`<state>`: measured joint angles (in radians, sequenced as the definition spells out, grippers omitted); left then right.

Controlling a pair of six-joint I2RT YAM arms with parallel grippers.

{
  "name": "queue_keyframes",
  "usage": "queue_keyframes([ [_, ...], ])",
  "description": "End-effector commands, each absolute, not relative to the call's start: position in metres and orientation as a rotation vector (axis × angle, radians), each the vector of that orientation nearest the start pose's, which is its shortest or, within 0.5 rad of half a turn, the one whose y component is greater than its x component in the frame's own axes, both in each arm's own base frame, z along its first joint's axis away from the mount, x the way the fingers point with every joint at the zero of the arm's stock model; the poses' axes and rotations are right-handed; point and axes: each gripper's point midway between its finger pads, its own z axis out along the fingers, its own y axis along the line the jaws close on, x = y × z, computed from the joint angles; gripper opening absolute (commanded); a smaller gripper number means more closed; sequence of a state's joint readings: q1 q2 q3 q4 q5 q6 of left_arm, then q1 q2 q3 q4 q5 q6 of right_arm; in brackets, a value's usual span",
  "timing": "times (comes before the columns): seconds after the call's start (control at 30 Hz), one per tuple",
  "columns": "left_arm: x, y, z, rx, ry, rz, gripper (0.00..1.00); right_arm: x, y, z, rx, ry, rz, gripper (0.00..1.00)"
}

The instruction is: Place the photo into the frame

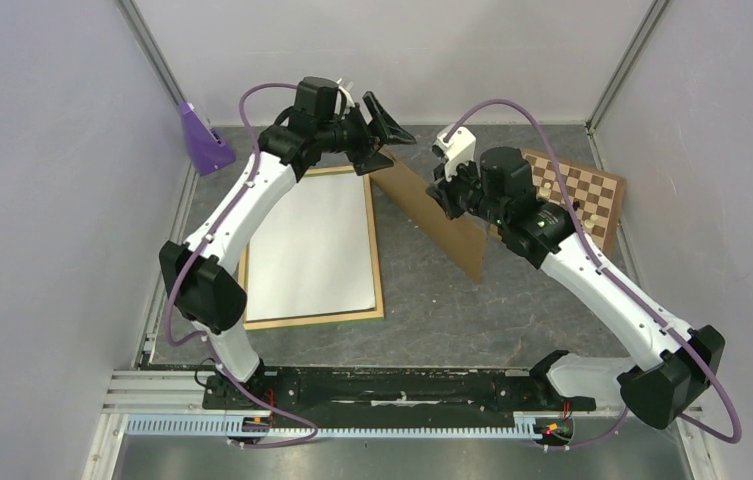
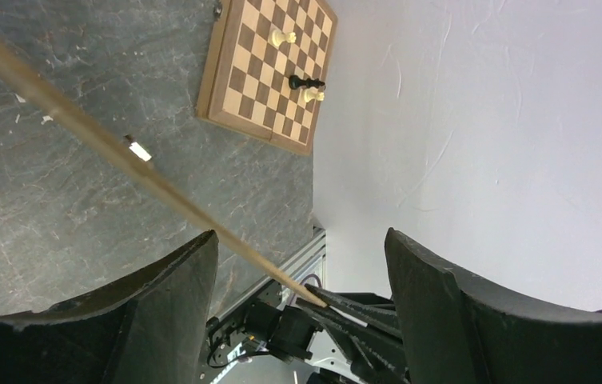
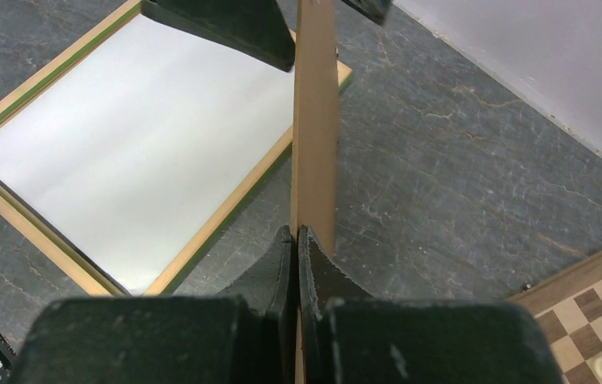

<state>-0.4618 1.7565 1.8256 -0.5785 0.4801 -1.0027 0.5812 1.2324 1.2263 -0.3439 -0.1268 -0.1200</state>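
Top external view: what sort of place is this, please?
Probably a robot test cell, not a home: two arms are bolted to a metal rail, plain pale walls enclose the grey table, and props such as a chessboard lie about.

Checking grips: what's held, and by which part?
Right gripper pinches the brown hardboard panel at its edge; left gripper open, straddling it, holding nothing.

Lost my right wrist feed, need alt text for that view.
The right end effector is shut on a brown hardboard panel, seen edge-on. Beyond it to the left the photo, white back up, lies inside the frame on the table; a chessboard corner shows at lower right.
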Motion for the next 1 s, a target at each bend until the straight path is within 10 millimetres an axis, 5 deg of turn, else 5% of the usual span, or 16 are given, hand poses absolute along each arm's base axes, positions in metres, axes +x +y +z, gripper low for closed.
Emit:
queue_keyframes([
  [0.0,0.381,-0.323,0.319,-0.358,2.338,-1.352,0.81,0.311,0.253,0.283,-0.765,1.82,0.49,0.0],
  [0.57,0.365,-0.318,0.273,-0.404,2.45,-1.327,0.66,0.297,0.283,0.27,-0.829,1.83,0.48,0.0],
  [0.97,0.358,-0.32,0.29,-0.363,2.428,-1.38,0.51,0.3,0.284,0.271,-0.824,1.834,0.456,0.0],
])
